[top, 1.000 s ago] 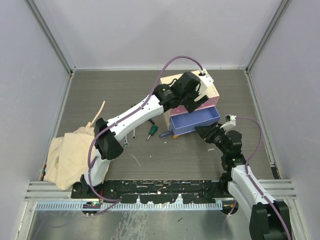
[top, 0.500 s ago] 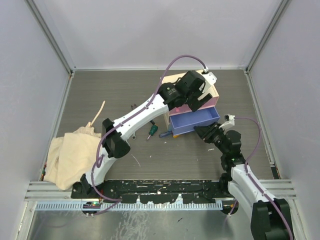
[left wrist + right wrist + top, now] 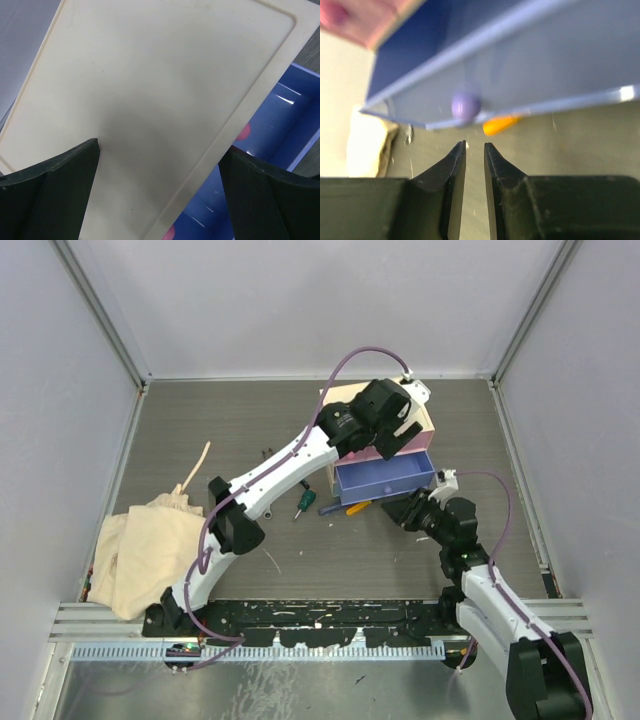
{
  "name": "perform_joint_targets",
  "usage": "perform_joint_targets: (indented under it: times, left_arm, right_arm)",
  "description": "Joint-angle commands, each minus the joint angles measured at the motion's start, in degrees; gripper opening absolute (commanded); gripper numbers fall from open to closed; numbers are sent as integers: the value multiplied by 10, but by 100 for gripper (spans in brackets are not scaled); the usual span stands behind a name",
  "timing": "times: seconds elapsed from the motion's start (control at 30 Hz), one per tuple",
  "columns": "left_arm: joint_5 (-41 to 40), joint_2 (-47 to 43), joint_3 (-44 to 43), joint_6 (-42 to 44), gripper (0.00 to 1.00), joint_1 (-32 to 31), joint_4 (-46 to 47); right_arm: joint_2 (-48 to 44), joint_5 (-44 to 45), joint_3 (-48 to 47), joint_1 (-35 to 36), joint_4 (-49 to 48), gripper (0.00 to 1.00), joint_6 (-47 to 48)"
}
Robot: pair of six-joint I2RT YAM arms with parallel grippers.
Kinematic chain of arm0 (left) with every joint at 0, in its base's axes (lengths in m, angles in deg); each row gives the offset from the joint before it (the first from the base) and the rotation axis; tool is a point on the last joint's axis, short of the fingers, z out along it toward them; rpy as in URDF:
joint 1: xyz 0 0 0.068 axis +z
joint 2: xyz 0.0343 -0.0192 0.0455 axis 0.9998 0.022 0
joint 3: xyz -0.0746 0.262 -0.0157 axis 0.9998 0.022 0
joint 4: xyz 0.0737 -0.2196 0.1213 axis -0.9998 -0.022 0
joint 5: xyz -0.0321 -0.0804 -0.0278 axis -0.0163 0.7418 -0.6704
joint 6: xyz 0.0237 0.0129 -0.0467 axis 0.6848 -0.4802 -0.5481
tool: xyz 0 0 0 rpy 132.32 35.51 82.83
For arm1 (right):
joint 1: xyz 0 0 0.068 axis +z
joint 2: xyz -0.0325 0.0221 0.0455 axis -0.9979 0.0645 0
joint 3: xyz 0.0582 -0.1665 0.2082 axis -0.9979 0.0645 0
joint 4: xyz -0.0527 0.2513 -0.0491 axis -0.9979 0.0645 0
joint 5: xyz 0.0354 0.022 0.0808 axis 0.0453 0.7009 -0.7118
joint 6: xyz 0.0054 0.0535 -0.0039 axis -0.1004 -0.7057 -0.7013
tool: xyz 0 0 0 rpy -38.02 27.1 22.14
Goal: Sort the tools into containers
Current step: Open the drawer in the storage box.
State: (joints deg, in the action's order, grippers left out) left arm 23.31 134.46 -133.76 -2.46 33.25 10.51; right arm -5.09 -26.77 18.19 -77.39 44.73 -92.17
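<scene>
The cream chest stands at the back of the table, with its pink drawer a little out and a blue drawer pulled well out. My left gripper hangs wide open over the chest's top, holding nothing. My right gripper sits low just in front of the blue drawer's purple knob, its jaws a narrow gap apart and empty. An orange handle lies under the drawer's front edge. A green-handled screwdriver and a blue-handled tool lie to its left. A silver wrench shows beside the left arm.
A crumpled cream cloth lies at the near left, with a thin wooden stick behind it. Grey walls close the table in on three sides. The left arm stretches diagonally over the tools.
The blue drawer has swung straighter and shifted slightly left, uncovering the orange handle. My left gripper has barely moved over the chest top. The right gripper stays close to the drawer front.
</scene>
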Motion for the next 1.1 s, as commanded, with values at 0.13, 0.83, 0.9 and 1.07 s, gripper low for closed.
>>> perform_joint_targets:
  times: [0.13, 0.83, 0.9, 1.07]
  left_arm:
    - [-68, 28, -15, -30, 98, 52, 9]
    - [-5, -18, 46, -30, 99, 52, 32]
    - [-5, -20, 46, -30, 99, 52, 30]
    - [-6, -22, 50, -31, 99, 52, 32]
  right_arm:
    - [-85, -18, 33, 17, 234, 17, -17]
    - [-70, 253, -179, 16, 258, 92, -255]
    - [-55, 267, -186, 15, 253, 96, -274]
    - [-23, 256, -164, 12, 191, 100, -303]
